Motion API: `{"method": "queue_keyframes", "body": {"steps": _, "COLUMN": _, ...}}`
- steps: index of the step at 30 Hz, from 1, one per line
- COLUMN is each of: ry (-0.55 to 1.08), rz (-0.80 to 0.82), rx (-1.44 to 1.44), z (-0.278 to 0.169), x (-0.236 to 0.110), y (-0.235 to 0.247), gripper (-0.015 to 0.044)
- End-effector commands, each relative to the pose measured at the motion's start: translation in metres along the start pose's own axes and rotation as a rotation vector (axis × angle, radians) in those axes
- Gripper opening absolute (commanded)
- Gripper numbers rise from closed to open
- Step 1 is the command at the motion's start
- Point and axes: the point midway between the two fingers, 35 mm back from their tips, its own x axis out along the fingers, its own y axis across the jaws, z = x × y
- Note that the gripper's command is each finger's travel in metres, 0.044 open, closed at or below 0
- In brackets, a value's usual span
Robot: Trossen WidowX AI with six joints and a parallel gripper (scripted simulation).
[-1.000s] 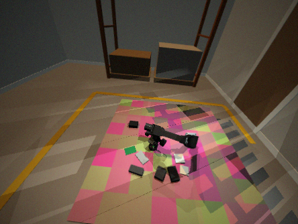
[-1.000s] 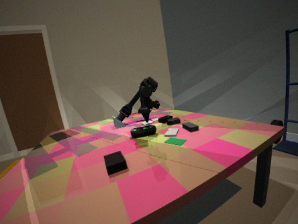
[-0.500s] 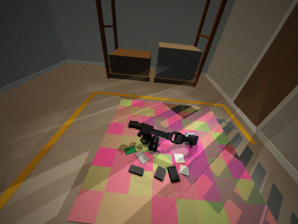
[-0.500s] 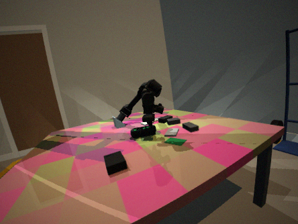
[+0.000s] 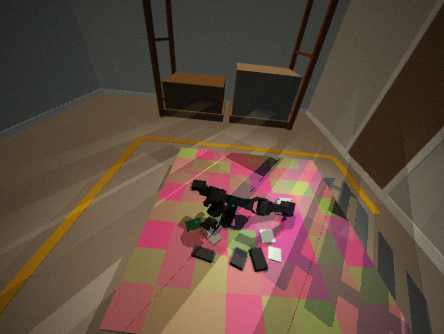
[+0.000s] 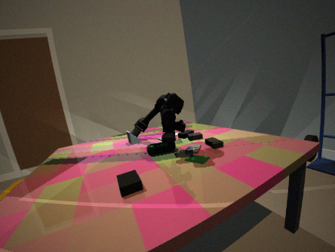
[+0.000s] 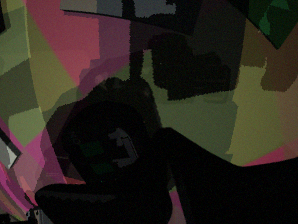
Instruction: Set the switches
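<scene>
The dark controller unit (image 6: 160, 149) (image 7: 107, 135) is on the bench close to my arm, with small green spots showing on it. In the wrist view it is mostly in deep shadow. Two dim green switch faces and a pale grey mark show on it; the other switches and their settings cannot be read. The underside label is not seen. My gripper (image 7: 164, 133) is shut and empty. In the wrist view its fingertips are right beside the unit's lower right side, overlapping its outline; contact cannot be told. In the top and exterior views the fingertips are lost against the dark arm.
A green board (image 5: 194, 224) (image 6: 197, 159) (image 7: 279, 22) and a grey plate (image 5: 214, 237) (image 6: 195, 148) lie near the unit. A black box (image 5: 199, 185) (image 6: 129, 182) lies apart. Several dark blocks and pale modules lie beyond; a pale panel (image 6: 133, 137) stands by the arm base.
</scene>
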Motion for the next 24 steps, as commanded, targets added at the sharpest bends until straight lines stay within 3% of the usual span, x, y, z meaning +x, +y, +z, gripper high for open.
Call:
{"method": "queue_keyframes", "body": {"steps": 1, "ry": 0.000, "rz": 0.017, "rx": -0.004, "z": 0.002, "x": 0.008, "y": -0.001, "gripper": 0.0000}}
{"method": "queue_keyframes", "body": {"steps": 24, "ry": 0.014, "rz": 0.061, "rx": -0.004, "z": 0.002, "x": 0.030, "y": -0.004, "gripper": 0.0000}}
